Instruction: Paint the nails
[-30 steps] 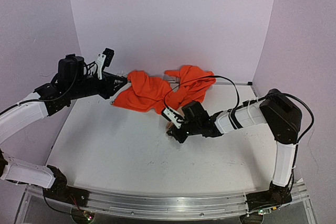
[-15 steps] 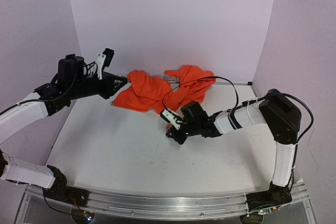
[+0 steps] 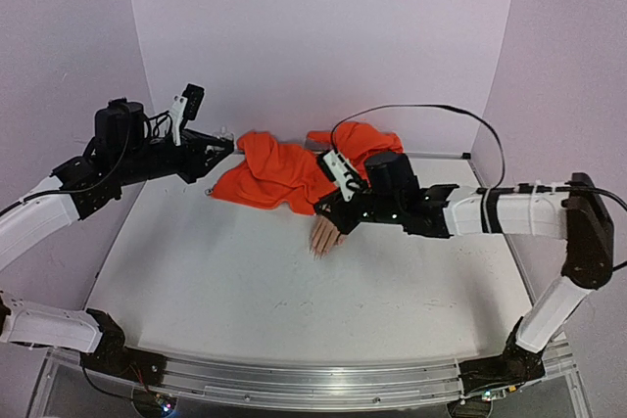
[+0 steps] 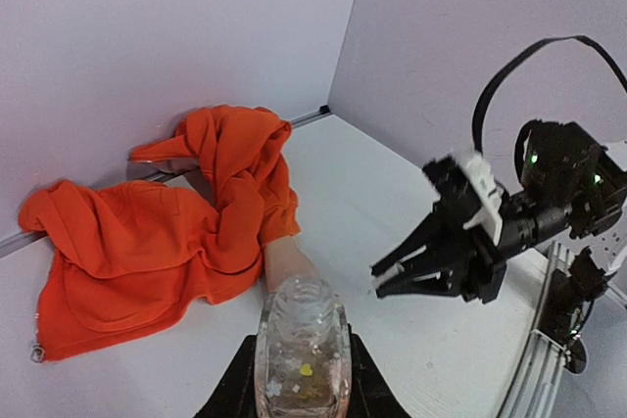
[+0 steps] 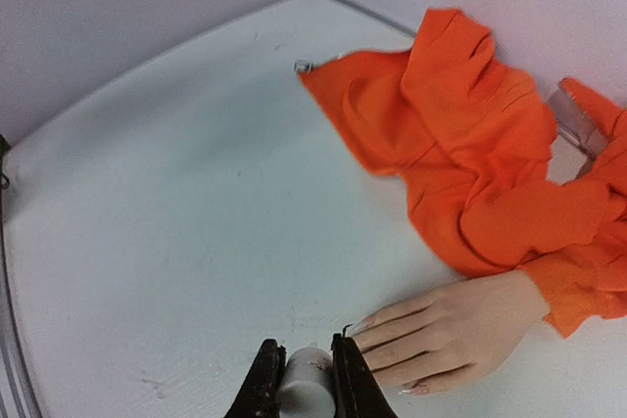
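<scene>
Your right gripper (image 5: pixel 306 359) pinches a small white cap (image 5: pixel 307 386); the nails (image 5: pixel 359 328) lie on the table (image 5: pixel 147 193), just beside it at 2 o'clock; your left gripper (image 4: pixel 302 379) squeezes 1 clear bottle (image 4: pixel 302 320).

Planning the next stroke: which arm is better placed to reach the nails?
Right. The right gripper, shut on a small pale cylinder, sits beside the nails; the left gripper, shut on a clear bottle, is off at the orange sleeve.

White-shelled arms (image 3: pixel 39 217), black joints, looping cables; the left pincer (image 3: pixel 223 147) and right pincer (image 4: pixel 380 279) are black.
</scene>
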Tool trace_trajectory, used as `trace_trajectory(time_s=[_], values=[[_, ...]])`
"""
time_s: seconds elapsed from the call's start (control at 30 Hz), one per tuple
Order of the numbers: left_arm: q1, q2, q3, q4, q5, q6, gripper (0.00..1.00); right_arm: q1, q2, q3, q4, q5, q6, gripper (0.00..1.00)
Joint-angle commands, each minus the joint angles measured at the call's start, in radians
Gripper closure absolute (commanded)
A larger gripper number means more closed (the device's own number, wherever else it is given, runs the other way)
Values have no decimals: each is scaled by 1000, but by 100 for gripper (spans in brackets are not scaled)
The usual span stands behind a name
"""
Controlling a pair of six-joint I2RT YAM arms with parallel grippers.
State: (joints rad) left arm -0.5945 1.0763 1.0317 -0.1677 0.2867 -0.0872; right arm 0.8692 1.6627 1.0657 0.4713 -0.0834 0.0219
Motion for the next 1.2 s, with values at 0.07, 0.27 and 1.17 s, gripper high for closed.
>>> trace_trajectory(time_s=[0.07, 0.27, 1.17], values=[[4, 10, 76, 33, 260, -123, 100, 4, -192, -16, -46, 83, 165, 100], [-34, -62, -16, 35, 291, -140, 100, 4, -296, -27, -92, -26, 248, 100], [-382, -210, -417, 163, -43, 311, 100, 231, -187, 186, -41, -348, 338, 100]])
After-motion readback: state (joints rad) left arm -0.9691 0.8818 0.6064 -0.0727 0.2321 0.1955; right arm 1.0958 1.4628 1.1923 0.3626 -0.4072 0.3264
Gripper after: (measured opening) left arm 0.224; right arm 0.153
